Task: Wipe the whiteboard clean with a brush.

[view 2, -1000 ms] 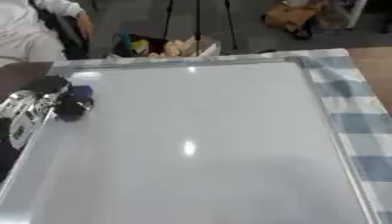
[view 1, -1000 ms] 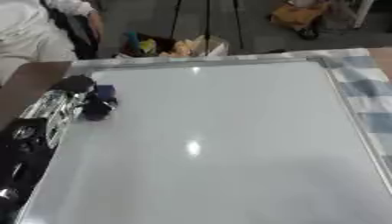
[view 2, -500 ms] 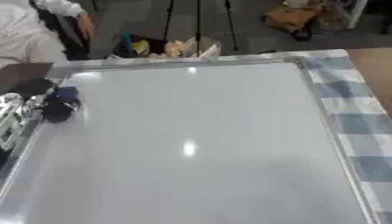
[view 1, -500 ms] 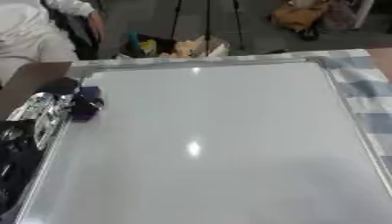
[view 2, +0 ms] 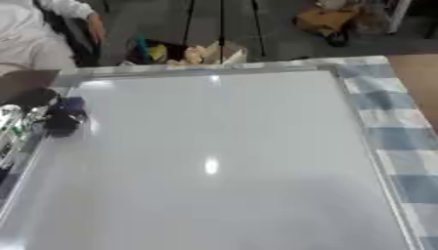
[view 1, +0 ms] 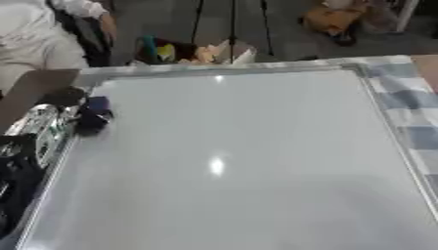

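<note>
Left hand (view 1: pixel 53 121) sits at the left rim of the whiteboard (view 1: pixel 256 161), fingers curled round a small dark blue brush (view 1: pixel 92 113) and holding it against the board surface just inside the frame; gripping it low and flat like that looks meant to keep the pad in contact for a sweep. The arm comes in along the left edge, outside the frame, so it doesn't shadow the board. The right hand shows in neither view. The board lies flat and takes up most of the table, its surface looks bare with only a light glare near the middle, no marks that can be made out. Checked cloth (view 2: pixel 402 141) runs along the right side beyond the frame. Open room is everything right of and below the brush; the metal frame is the hard stop on the left, so the likely free travel is rightward across the board
</note>
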